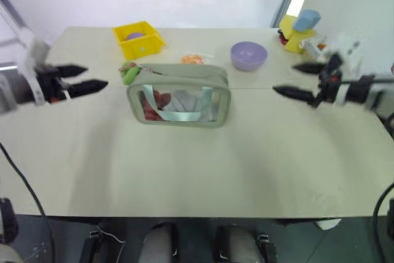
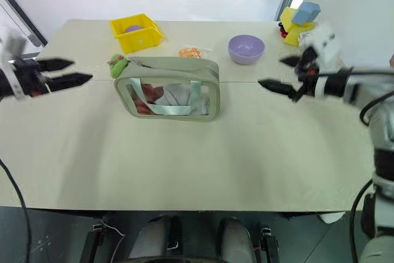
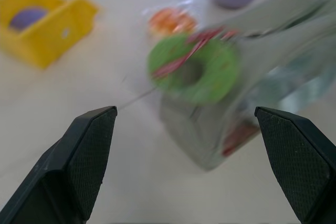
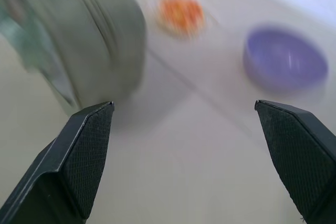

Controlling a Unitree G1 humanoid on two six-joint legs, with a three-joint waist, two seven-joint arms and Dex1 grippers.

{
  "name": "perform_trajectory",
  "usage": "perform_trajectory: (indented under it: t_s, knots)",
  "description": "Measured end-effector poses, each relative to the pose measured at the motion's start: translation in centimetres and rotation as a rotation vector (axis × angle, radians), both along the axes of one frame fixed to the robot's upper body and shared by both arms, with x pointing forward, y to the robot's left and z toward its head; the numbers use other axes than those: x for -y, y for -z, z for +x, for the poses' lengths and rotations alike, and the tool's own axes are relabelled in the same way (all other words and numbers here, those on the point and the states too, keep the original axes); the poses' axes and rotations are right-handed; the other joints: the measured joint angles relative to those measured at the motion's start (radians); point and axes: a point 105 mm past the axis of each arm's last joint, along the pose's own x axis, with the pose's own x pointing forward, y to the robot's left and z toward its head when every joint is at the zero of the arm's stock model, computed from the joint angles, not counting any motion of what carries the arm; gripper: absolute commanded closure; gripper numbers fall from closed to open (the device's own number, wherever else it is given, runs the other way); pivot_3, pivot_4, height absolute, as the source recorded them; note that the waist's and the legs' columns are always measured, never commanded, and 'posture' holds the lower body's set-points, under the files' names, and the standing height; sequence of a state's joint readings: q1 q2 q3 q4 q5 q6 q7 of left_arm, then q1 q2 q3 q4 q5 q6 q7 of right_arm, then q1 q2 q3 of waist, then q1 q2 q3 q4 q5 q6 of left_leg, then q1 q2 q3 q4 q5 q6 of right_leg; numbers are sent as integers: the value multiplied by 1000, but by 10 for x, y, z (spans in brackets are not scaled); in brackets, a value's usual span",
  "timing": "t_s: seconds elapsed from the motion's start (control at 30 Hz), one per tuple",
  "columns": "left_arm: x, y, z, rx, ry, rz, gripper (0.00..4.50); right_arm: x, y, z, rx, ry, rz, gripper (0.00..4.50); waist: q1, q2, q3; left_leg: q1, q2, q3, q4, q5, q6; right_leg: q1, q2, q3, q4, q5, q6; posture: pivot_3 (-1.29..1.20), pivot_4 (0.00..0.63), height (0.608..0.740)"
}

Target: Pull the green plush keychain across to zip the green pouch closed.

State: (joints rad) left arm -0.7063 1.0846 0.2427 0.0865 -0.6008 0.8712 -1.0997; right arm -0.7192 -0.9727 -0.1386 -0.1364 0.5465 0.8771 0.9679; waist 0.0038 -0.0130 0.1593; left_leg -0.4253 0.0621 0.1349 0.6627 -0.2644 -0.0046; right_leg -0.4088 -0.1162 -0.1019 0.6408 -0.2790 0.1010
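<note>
Green pouch (image 1: 178, 95) sits upright mid-table, clear window facing me. I see the plush keychain (image 1: 128, 72) hanging at its top corner on my left side. Left gripper (image 1: 83, 78) hovers just left of that keychain, fingers spread wide, nothing held. Right gripper (image 1: 297, 80) hangs well off to the pouch's right, fingers also apart, empty. Yellow bin (image 1: 139, 39), orange snack packet (image 1: 192, 59) and purple bowl (image 1: 249, 55) behind the pouch.

Left claw (image 1: 79, 78), right claw (image 1: 295, 81): black tapered fingers, cross-hatched pads; white-grey wrists, red accents, black cables
</note>
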Motion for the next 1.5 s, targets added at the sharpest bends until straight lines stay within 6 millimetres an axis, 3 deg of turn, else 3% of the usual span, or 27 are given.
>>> perform_trajectory:
  t_s: [0.17, 0.4, 0.57, 0.83, 1.07, 1.2, 1.37, 1.47, 1.5]
  knots:
    - [6, 19, 3, -87, 38, 3, 0, -26, 32, 3, -136, -70, 52, 32, 0, -1, 1, -2, 0, 2, 5, 0, 0, -3, -1, 2, 5, 0, 0, 0, 150, 740]
    - [0, 19, 7, -64, 12, 12, 0, -36, 13, 2, -66, -95, 41, 32, 5, -1, 1, -2, 0, 2, 4, 0, 0, -3, -1, 2, 5, 0, 0, 0, 150, 740]
    - [-5, 20, 9, -63, -19, 9, 0, -44, 9, 2, -56, -125, 33, 32, 4, -1, 1, -2, 0, 2, 4, 0, 0, -4, -1, 2, 5, 0, 0, 0, 150, 740]
    - [-8, 24, 7, -66, -35, 9, 0, -91, 0, 4, -18, -252, 58, 32, -10, -1, 1, -2, 0, 2, 4, 0, 0, -4, -1, 2, 6, 0, 0, 0, 150, 740]
    - [16, 17, -6, -65, 62, 13, 0, -136, 16, 16, -39, -334, 33, 32, -18, -1, 1, -3, 0, 1, 4, 0, -1, -5, -1, 2, 7, 0, 0, 0, 150, 740]
    - [18, 24, -9, -91, 61, 17, 0, -143, 34, 28, -43, -326, -39, 32, -17, -1, 1, -3, 0, 2, 4, 0, -1, -5, -1, 2, 7, 0, 0, 0, 150, 740]
    - [12, 29, -12, -97, 28, 12, 0, -149, 37, 32, 1, -352, -96, 2229, -18, -1, 1, -3, 0, 2, 4, 0, -1, -5, -1, 2, 7, 0, 0, 0, 150, 740]
    - [7, 29, -13, -94, 4, 8, 0, -150, 36, 29, 1, -385, -101, 3810, -18, -1, 1, -3, 0, 2, 4, 1, -1, -5, -1, 2, 7, 0, 0, 0, 150, 740]
    - [5, 28, -13, -89, -6, 7, 0, -151, 35, 26, 1, -403, -100, 3810, -18, -1, 1, -3, 0, 2, 4, 1, -1, -5, -1, 2, 7, 0, 0, 0, 150, 740]
